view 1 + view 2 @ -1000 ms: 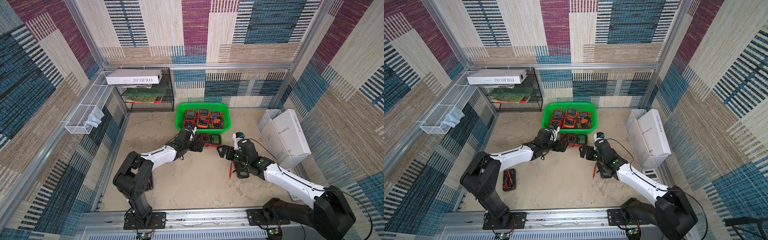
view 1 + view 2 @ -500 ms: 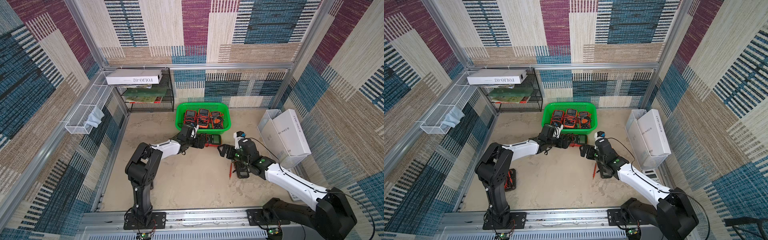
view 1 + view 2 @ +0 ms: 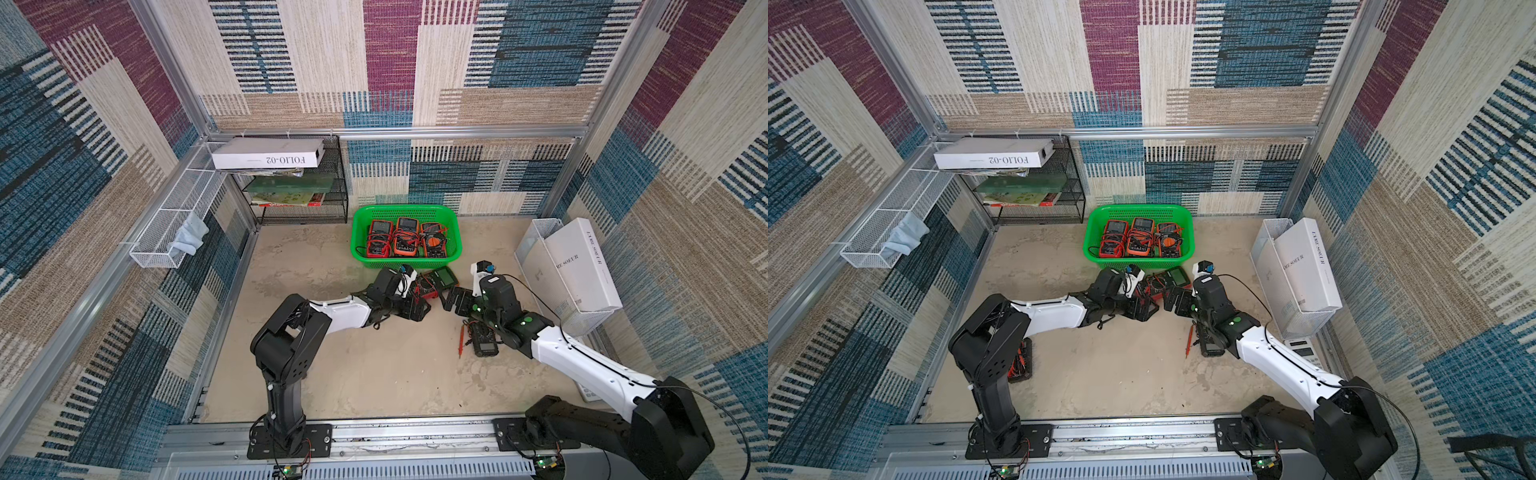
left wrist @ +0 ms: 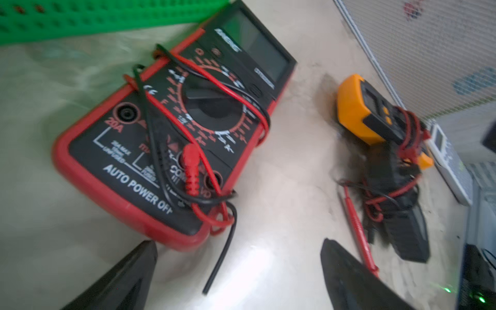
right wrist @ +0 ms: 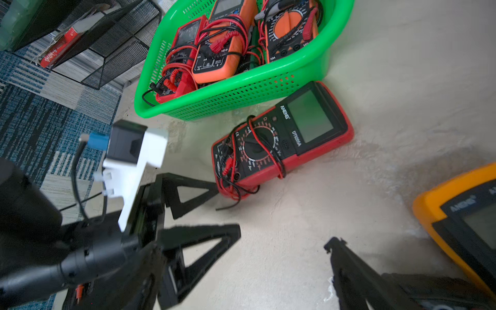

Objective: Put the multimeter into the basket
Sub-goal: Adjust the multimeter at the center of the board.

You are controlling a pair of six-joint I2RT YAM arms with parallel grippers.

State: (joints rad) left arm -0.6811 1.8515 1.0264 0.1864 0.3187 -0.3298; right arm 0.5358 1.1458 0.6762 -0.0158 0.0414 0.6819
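One red rectangular multimeter [image 5: 281, 145], leads wrapped over its round dial, lies flat on the tabletop [image 3: 374, 374], just beside the near wall of the one green slotted plastic basket [image 3: 405, 262]. The basket holds three more meters [image 5: 214, 45]. Two arms: the left gripper [image 3: 417, 308] and the right gripper [image 3: 456, 300] both have jaws apart and empty, close by the multimeter.

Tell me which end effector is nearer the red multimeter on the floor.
Left. The left end effector nearly touches the red multimeter; the right end effector stands apart.
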